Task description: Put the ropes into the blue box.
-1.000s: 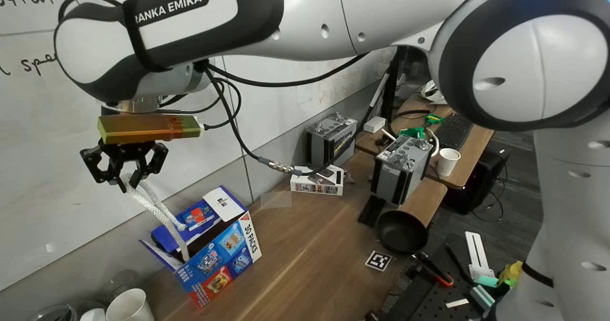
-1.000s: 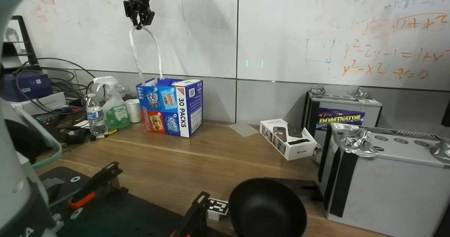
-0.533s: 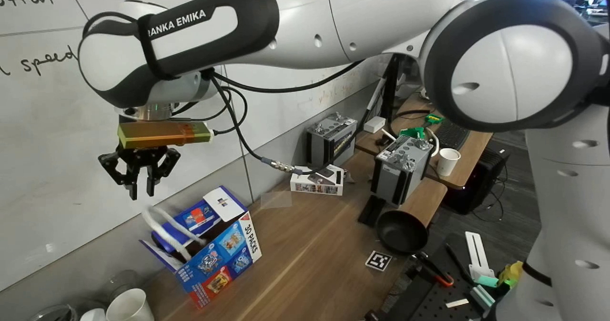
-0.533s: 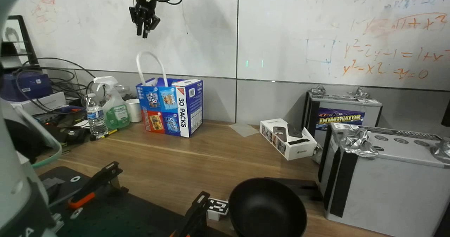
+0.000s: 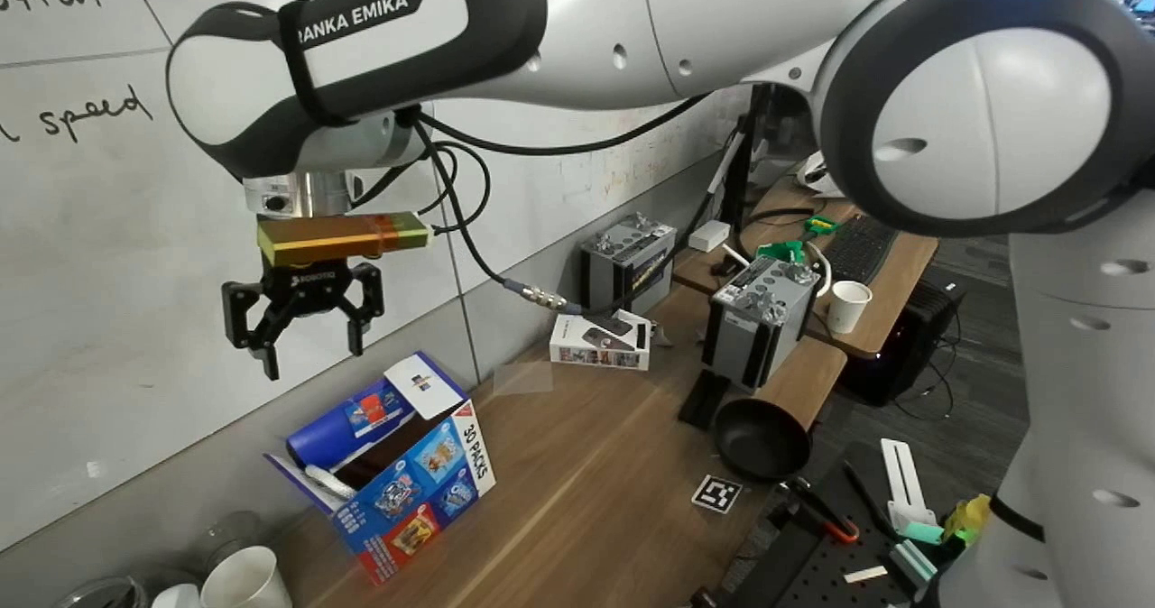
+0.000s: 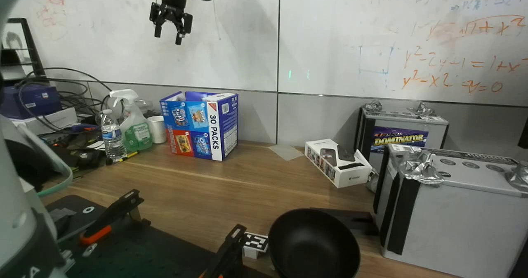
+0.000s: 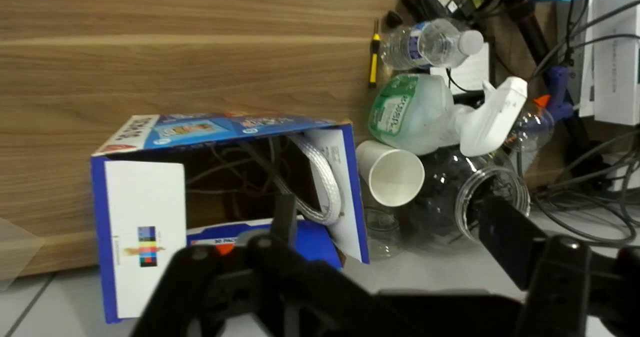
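White braided rope (image 7: 333, 192) lies looped inside the blue box (image 5: 420, 491), its bend near one pale inner side; deeper down is too dark to sort out. Above the open box hangs the gripper (image 5: 313, 363), jaws well apart. The box stands on a wood-grain table (image 5: 577, 482), a white cup (image 6: 157, 129) just beside it and a black pan (image 6: 313, 245) farther off; behind runs a scribbled whiteboard (image 6: 330, 34)

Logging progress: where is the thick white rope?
In the wrist view, the thick white rope loops inside the blue box, by the white flap at its right end, nearest the white cup.
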You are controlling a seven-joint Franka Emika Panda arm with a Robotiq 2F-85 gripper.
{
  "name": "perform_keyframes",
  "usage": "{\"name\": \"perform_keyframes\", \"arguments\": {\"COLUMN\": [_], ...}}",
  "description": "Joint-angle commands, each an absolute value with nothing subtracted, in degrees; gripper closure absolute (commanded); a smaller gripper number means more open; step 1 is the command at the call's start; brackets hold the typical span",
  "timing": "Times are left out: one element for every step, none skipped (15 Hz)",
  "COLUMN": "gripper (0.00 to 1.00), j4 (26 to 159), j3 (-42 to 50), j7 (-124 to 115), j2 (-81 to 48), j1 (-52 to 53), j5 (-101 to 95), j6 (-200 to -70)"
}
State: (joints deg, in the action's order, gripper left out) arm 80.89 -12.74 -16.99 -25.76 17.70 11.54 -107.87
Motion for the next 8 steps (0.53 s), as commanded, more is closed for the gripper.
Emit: {"name": "perform_keyframes", "arguments": {"gripper": [0.00, 0.00, 0.00, 0.00, 0.00, 0.00, 0.00, 0.00], "j4": [88.82, 90.06, 92.20, 94.01, 96.29, 98.39, 101.39, 103.85], "j3": [-11.01, -10.68, -10.45, -10.35, -10.37, -10.37, -10.42, -10.42], "j7": [-14.67, -14.18, -13.26, -11.97, -10.04, -8.44, -6.80, -5.30], "j2": [-14.77, -12.62, -9.96, -7.27, -4.35, -1.42, 1.76, 4.82], "j1": [16.61, 16.39, 16.14, 15.59, 15.01, 14.40, 13.86, 13.34], "j5": [7.72, 6.10, 4.31, 3.11, 1.88, 1.04, 0.35, -0.24], "j6": [-100.14, -98.37, -96.86, -95.31, -93.89, -92.74, -92.15, -91.26]}}
